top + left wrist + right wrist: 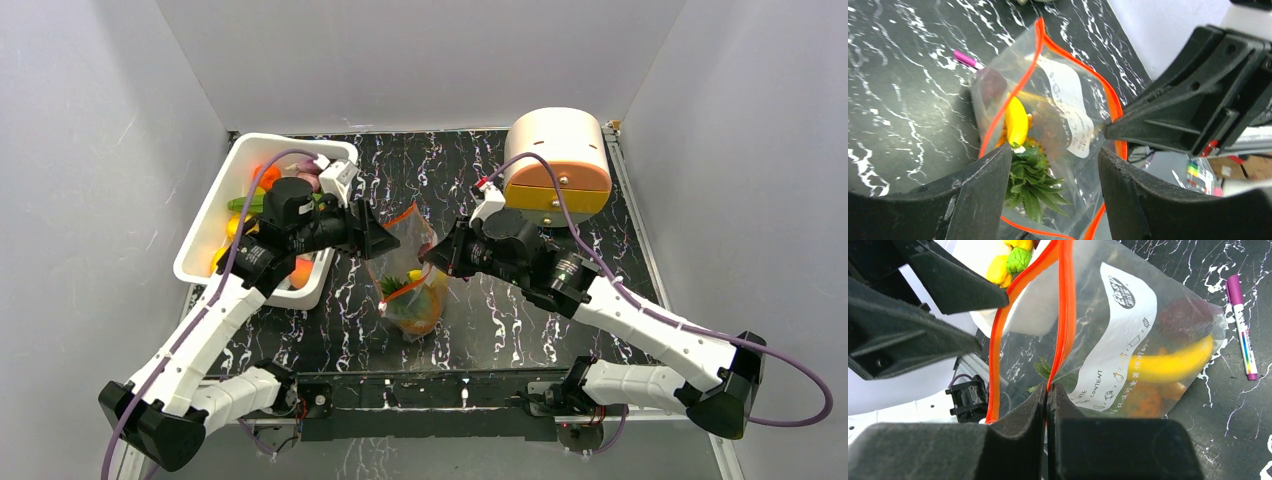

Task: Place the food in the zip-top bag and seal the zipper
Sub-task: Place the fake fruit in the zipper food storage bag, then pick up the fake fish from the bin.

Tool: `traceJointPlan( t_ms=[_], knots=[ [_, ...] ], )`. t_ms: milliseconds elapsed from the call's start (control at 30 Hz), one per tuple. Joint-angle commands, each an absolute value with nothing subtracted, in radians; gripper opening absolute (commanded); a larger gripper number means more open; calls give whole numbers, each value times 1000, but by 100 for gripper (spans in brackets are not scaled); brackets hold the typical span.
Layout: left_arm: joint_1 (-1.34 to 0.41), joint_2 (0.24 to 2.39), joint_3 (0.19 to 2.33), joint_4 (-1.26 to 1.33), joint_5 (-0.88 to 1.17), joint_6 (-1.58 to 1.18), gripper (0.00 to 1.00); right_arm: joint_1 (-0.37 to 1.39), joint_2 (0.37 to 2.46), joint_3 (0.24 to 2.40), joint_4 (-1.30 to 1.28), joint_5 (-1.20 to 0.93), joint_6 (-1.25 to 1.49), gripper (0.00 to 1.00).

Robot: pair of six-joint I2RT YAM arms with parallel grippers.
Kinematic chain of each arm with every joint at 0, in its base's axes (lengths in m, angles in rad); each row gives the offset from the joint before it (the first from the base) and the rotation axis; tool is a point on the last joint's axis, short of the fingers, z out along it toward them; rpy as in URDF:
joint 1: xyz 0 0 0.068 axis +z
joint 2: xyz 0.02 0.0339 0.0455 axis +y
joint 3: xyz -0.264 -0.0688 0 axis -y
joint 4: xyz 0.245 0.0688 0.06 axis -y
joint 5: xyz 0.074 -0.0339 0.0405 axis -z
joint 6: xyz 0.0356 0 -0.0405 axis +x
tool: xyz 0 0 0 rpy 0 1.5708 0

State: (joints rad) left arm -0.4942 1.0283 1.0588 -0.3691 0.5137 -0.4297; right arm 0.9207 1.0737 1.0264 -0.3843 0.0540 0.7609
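Clear floppy zip-top bag [405,275]: mid-worktop [500,320], between your hands, toy food [1168,365] inside. Orange-red zipper strip [1064,315]: unsealed, its long axis running straight away from your right hand [1047,390], which is clamped on one lip. Left hand [1053,155]: fingers apart, empty, facing the open mouth.

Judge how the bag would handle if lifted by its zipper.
Probably floppy: the bag creases around where the right gripper pinches the zipper. Likely bottom-heavy, since the food is bunched away from that strip. Its surface looks glossy, perhaps slippery.
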Motion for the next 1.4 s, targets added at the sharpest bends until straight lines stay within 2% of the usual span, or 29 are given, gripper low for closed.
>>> traceJointPlan(
  t_ms=[0,300,533,800,1033,1267,1367],
  knots=[
    [-500,999,1146,-444,302,-420,62,917,1032,1040,-310,66,760,0],
    [-499,961,1152,-510,-52,-447,72,917,1018,1026,-311,51,761,0],
    [-496,986,1132,-550,-300,-455,73,917,1012,1034,-316,46,752,0],
    [-429,1048,1092,-567,-360,-529,73,916,992,1011,-307,40,755,0],
    [-256,1118,1049,-531,-272,-514,73,917,998,1033,-347,46,737,0],
    [-186,1196,1004,-415,-250,-430,62,917,1027,1083,-379,55,721,0],
    [-165,1233,983,-366,-239,-417,62,917,1048,1111,-391,53,722,0]
  ],
)
